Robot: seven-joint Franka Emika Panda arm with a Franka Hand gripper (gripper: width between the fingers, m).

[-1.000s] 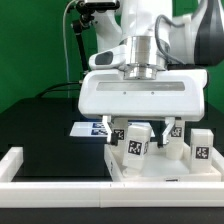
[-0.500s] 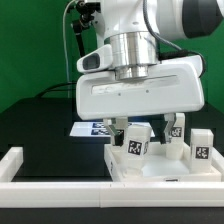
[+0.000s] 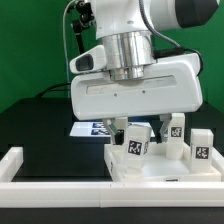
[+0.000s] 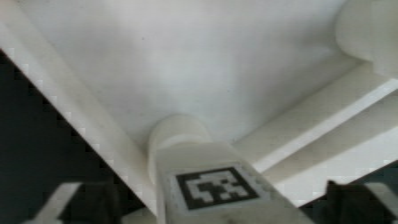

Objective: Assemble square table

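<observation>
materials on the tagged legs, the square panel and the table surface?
Legs: look like white plastic, matte, chunky with soft rounded edges; printed black-and-white tags stuck on. Square panel: same white plastic look, smooth, with a raised rim. Table surface: black and dull, no glare; could be a mat or painted board, can't tell.

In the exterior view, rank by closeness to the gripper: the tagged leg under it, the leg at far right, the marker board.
1. The short white tagged leg, directly beneath the gripper, between its fingers.
2. The short white leg at the exterior view's far right.
3. The thin flat white marker board, behind on the black table.
</observation>
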